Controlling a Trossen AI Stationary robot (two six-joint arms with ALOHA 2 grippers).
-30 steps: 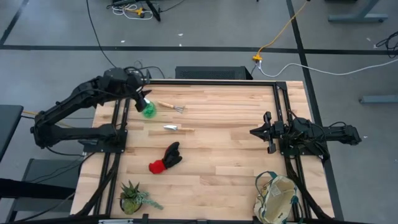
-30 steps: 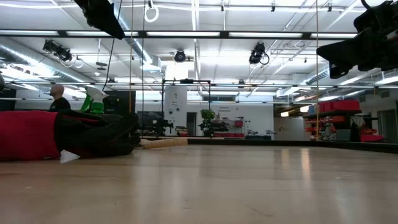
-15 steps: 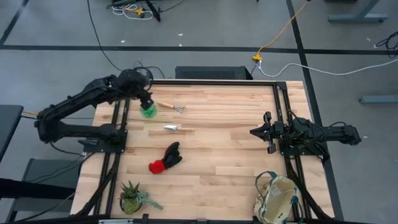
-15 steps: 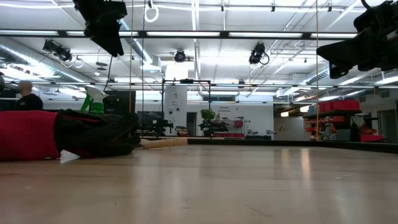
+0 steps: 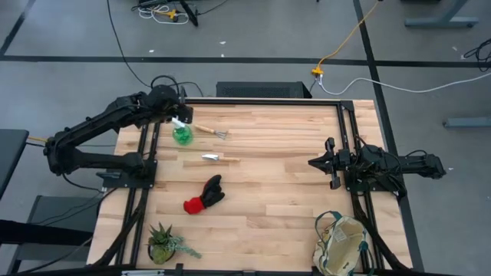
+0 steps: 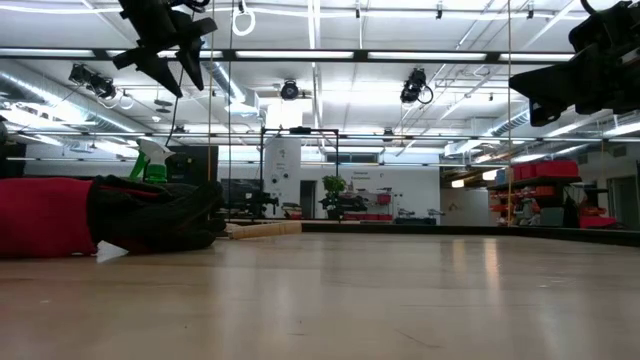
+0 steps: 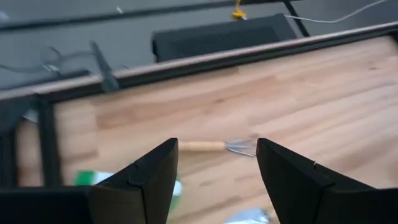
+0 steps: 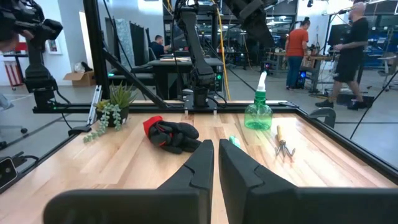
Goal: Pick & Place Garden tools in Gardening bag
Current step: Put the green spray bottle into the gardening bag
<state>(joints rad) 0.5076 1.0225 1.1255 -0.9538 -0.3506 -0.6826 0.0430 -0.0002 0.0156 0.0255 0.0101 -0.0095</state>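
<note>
My left gripper (image 5: pixel 181 121) hangs fingers apart above the green spray bottle (image 5: pixel 182 136). A skewed descent could topple it onto the rake (image 5: pixel 211 131). The right gripper (image 5: pixel 316 162) waits, fingers together.

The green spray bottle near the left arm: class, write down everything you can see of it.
The green spray bottle is a small, see-through green, rounded flask with a white trigger head on a narrow neck. It stands upright on the wooden table, near the far left corner, just beside the wooden-handled rake without touching it. The left gripper hangs open above its white head; nothing grips the bottle.
</note>
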